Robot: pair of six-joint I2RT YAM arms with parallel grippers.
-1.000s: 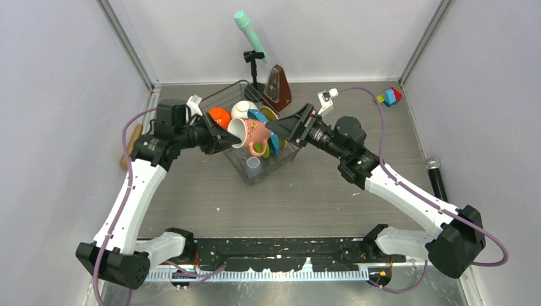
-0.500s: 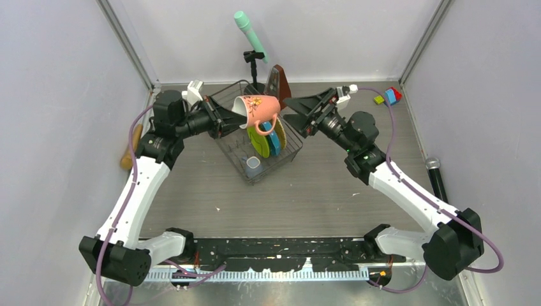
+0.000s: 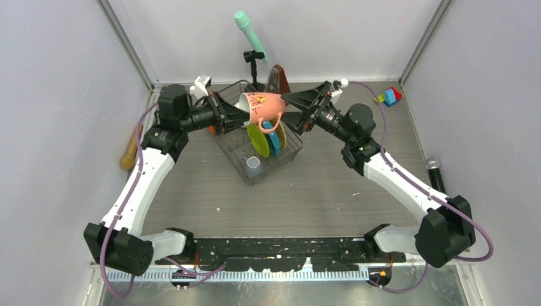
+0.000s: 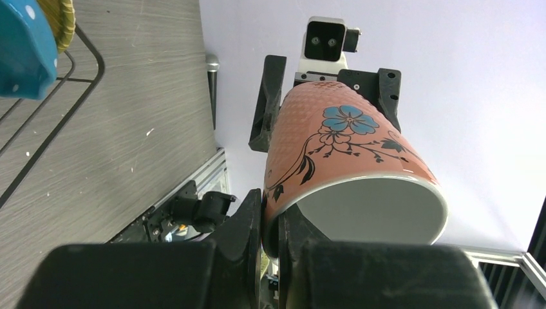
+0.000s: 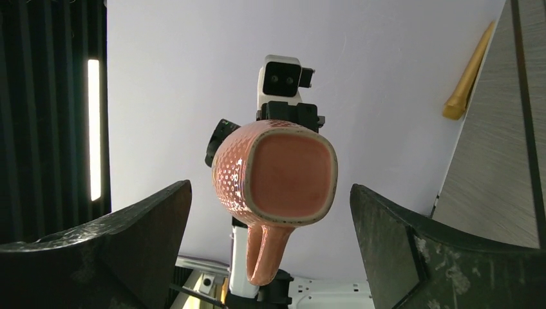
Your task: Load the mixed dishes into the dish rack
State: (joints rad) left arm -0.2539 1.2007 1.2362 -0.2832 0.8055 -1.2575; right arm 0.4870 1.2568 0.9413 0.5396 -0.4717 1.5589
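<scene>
1. Above the far end of the dish rack, the pink mug hangs in the air on its side. Its mouth faces the left arm, its base faces the right arm, and its handle points down.
2. The left tool pinches the mug's rim, one finger inside the mouth and one outside against the wall. Nothing else carries the mug.
3. The right tool is spread wide around the base end. In the right wrist view the base sits centred between the fingers with a gap on each side, so they do not touch it.
4. Down in the rack, the lime green plate and the blue white-dotted plate stand on edge side by side. The small grey mug sits at the near end.
5. The step in hand appears to be placing the pink mug, and the pose suggests a hand-over from left to right.
6. If so, the right tool needs to close squarely on the mug's body before the left tool lets go of the rim. The mug then needs lowering into a free spot clear of the plates. A thin rim pinch on a tilted mug could slip, so a slow exchange seems wise.
</scene>
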